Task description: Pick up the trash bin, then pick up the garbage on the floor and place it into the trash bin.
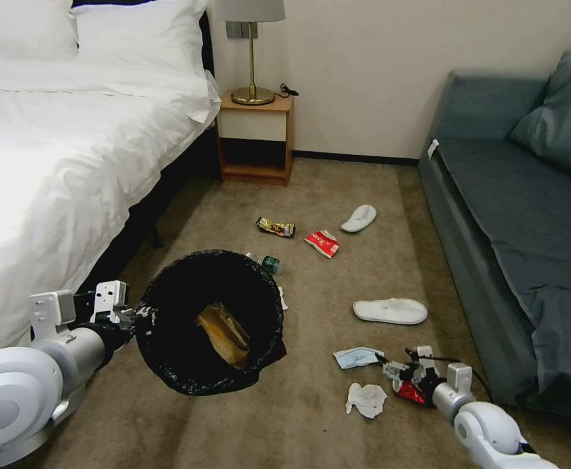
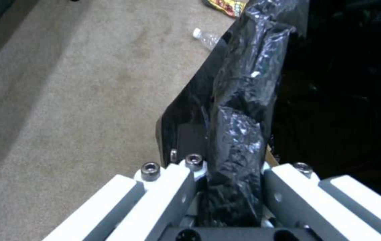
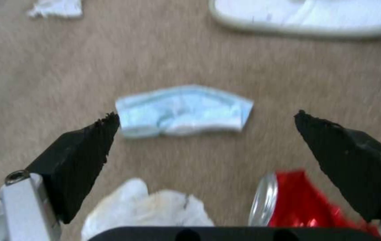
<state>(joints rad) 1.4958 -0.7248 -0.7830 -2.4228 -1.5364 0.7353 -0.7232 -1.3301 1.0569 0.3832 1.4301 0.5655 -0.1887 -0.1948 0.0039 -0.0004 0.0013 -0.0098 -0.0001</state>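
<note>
Two slippers (image 1: 359, 218) (image 1: 390, 311), one mask (image 1: 356, 357), one can (image 1: 410, 393).

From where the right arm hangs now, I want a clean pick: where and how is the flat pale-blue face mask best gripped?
Grip the pale-blue face mask across its narrow middle, coming straight down from above. It lies flat on the beige carpet, lengthwise between the open right gripper fingertips, so turning the wrist a quarter probably helps. The white tissue and crushed red can lie apart.

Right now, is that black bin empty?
No. The trash bin, tilted toward the camera, holds a tan paper bag inside.
</note>
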